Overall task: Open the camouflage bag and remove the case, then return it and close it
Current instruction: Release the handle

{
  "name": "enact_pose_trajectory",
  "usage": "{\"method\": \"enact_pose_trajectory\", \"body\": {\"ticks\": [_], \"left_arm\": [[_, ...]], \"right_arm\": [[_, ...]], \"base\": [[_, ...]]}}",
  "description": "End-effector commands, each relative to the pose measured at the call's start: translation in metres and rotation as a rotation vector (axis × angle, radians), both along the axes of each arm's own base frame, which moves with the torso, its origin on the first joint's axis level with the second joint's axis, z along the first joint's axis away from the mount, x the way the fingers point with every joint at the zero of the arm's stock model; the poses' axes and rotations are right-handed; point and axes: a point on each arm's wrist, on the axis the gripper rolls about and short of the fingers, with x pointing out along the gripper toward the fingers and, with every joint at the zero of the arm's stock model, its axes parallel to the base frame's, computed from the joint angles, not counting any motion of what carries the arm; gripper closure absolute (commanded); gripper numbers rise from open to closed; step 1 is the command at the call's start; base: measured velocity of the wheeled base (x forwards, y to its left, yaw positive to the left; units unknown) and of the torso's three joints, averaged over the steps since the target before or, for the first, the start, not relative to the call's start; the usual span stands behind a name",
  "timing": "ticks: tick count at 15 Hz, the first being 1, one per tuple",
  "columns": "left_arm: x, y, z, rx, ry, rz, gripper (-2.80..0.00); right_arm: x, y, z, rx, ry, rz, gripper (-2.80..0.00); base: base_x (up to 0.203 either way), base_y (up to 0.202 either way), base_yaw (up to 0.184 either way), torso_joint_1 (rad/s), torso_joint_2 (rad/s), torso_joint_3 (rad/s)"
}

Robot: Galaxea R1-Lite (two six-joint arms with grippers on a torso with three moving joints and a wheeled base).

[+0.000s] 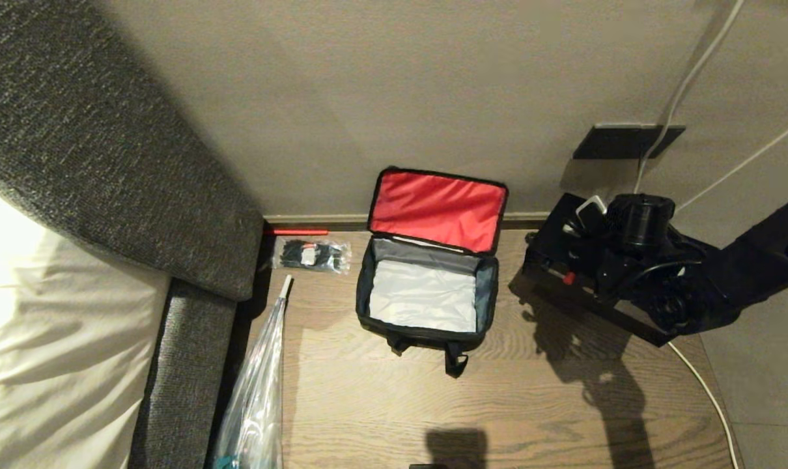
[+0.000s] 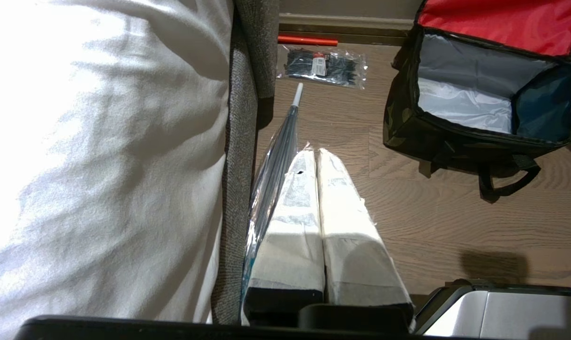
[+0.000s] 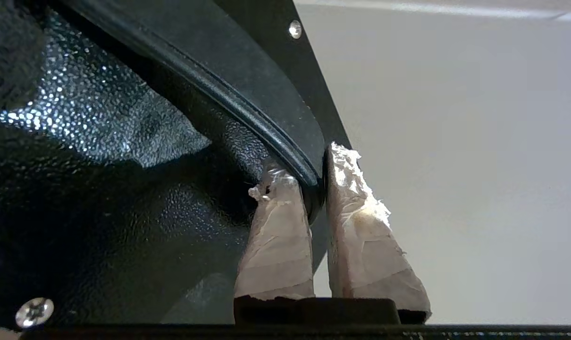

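Note:
The camouflage bag (image 1: 426, 339) stands open on the wooden floor, with its red lid (image 1: 436, 208) leaning back against the wall and its pale grey inside (image 1: 423, 296) empty. It also shows in the left wrist view as the camouflage bag (image 2: 422, 137). The black case (image 1: 550, 260), with a small red clasp (image 1: 568, 278), hangs tilted just right of the bag, off the floor. My right gripper (image 3: 314, 174) is shut on the case's black strap handle (image 3: 247, 113), beside the speckled case body (image 3: 78, 212). My left gripper (image 2: 316, 153) is shut and empty, held high beside the bed.
A clear packet of black items (image 1: 310, 255) and a red stick (image 1: 296, 231) lie left of the bag by the skirting. An umbrella in a clear sleeve (image 1: 257, 391) leans along the grey bed frame (image 1: 192, 352). A white cable (image 1: 700, 384) runs along the floor at right.

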Motion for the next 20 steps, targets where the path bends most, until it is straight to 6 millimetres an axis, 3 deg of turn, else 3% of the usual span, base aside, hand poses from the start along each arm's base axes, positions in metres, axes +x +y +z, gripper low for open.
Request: {"method": "enact_pose_trajectory", "body": {"ticks": [1,6,10,13,18,19,20], "left_arm": [[0.0,0.0,0.0,-0.001,0.0,0.002,0.0],[0.0,0.0,0.0,-0.001,0.001,0.001,0.0],[0.0,0.0,-0.001,-0.001,0.001,0.001,0.0],[0.0,0.0,-0.001,-0.001,0.001,0.001,0.0],[0.0,0.0,-0.001,-0.001,0.0,0.001,0.0],[0.0,0.0,0.0,-0.001,0.0,0.001,0.0],[0.0,0.0,-0.001,-0.001,0.001,0.001,0.0]], "right_arm": [[0.009,-0.01,-0.029,0.0,0.062,-0.037,0.0],[0.027,-0.014,-0.087,0.045,0.119,-0.055,0.0],[0.041,-0.011,-0.138,0.059,0.216,0.026,0.0],[0.053,-0.009,-0.16,0.063,0.226,0.04,0.0],[0.064,-0.011,-0.167,0.065,0.197,0.039,0.0],[0.063,-0.011,-0.167,0.067,0.2,0.037,-2.8],[0.06,-0.011,-0.168,0.067,0.212,0.038,-2.8]], "base": [[0.0,0.0,0.0,0.0,0.0,0.0],[0.0,0.0,0.0,0.0,0.0,0.0],[0.0,0.0,0.0,0.0,0.0,0.0],[0.0,0.0,0.0,0.0,0.0,0.0],[0.0,0.0,0.0,0.0,0.0,0.0],[0.0,0.0,0.0,0.0,0.0,0.0],[0.0,0.0,0.0,0.0,0.0,0.0]]}}
